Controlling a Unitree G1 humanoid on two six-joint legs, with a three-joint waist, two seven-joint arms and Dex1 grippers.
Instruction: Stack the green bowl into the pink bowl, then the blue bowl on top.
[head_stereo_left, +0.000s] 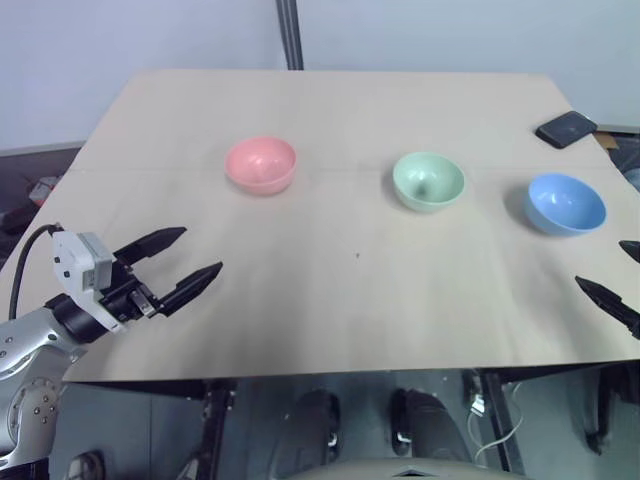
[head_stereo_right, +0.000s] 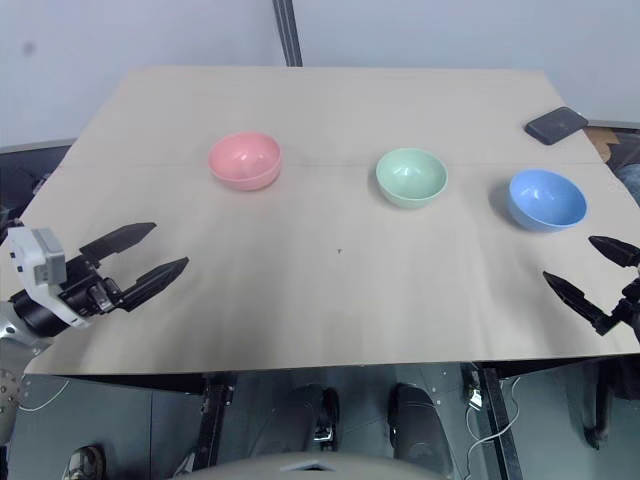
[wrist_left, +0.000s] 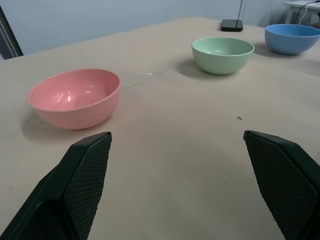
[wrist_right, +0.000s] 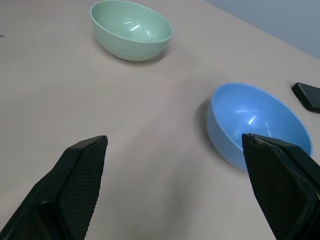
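On the table (head_stereo_right: 330, 300), ahead of the left pincer (head_stereo_right: 145, 252), the pink bowl (head_stereo_right: 244, 160) sits upright and empty, well apart from the fingertips; left pincer spread wide, pinching nothing, hovering over the near left part of the table. Beyond the pink bowl, toward the right pincer's side, the green bowl (head_stereo_right: 411, 177) stands alone, upright, touching nothing. The blue bowl (head_stereo_right: 546, 198) lies just ahead of the right pincer (head_stereo_right: 585, 268), nearest of the three to it but not touching; right pincer also spread wide and empty, its fingers cut off at the picture's right edge in the head views, so the arm behind them cannot be made out. All three bowls stand in a rough row, each apart from the next; none stacked.

Past the blue bowl, at the table's far right corner, a flat black object (head_stereo_right: 556, 124), likely a phone; which way up it lies is hard to tell; partly cut off in the right wrist view. A dark upright post (head_stereo_right: 287, 32) rises behind the table's far edge, its top cropped. Bare table between each pincer and its nearest bowl. A tiny dark speck (head_stereo_right: 339, 251) marks the table's middle.
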